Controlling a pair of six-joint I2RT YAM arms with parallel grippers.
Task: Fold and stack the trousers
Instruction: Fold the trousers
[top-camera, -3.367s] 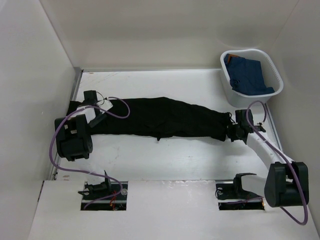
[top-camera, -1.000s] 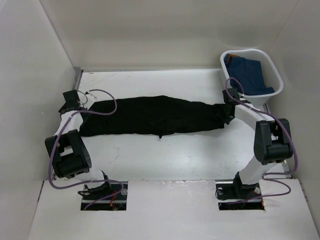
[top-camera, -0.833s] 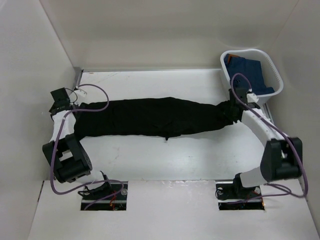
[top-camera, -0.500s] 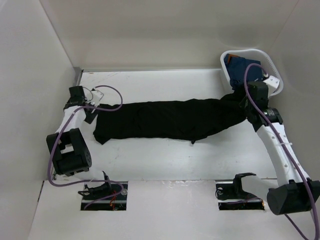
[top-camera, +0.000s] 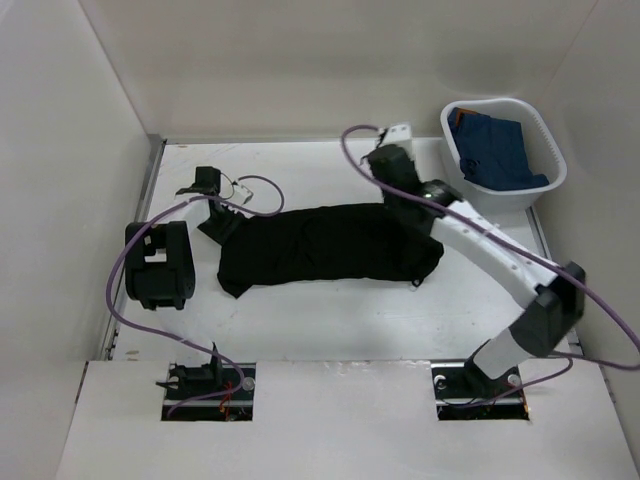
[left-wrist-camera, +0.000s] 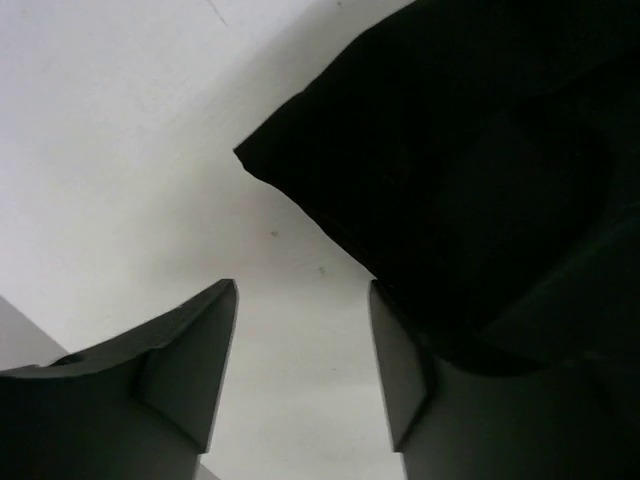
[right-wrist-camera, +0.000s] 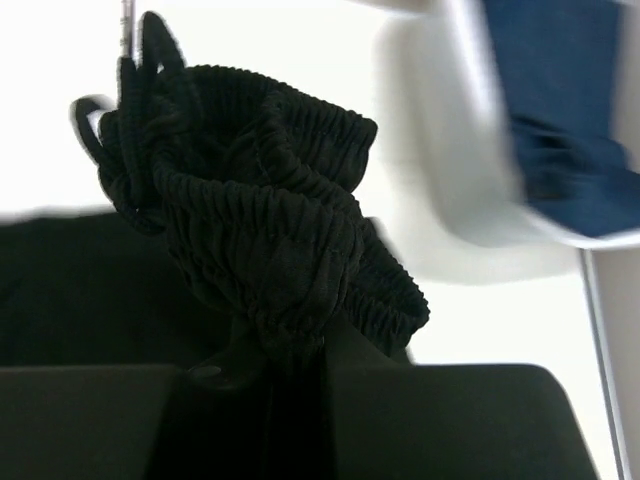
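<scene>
The black trousers (top-camera: 330, 245) lie bunched across the middle of the white table (top-camera: 330, 310). My right gripper (top-camera: 398, 192) hangs above their right part, shut on the ruched waistband (right-wrist-camera: 270, 250), which stands gathered above the right gripper (right-wrist-camera: 290, 350) in the right wrist view. My left gripper (top-camera: 218, 225) is at the trousers' left edge. In the left wrist view the left gripper (left-wrist-camera: 300, 300) is open with bare table between the fingers, and the trousers (left-wrist-camera: 470, 170) lie just past and against the right finger (left-wrist-camera: 395, 360).
A white basket (top-camera: 500, 103) holding a blue garment (top-camera: 495, 150) stands at the back right corner; the basket (right-wrist-camera: 450, 170) also shows blurred in the right wrist view. White walls close off the left, back and right. The arms' bases sit at the near edge.
The right gripper has swung left from beside the basket, carrying the waistband over the trousers, which now lie shorter and bunched. The left gripper has moved right and its jaws have narrowed.
</scene>
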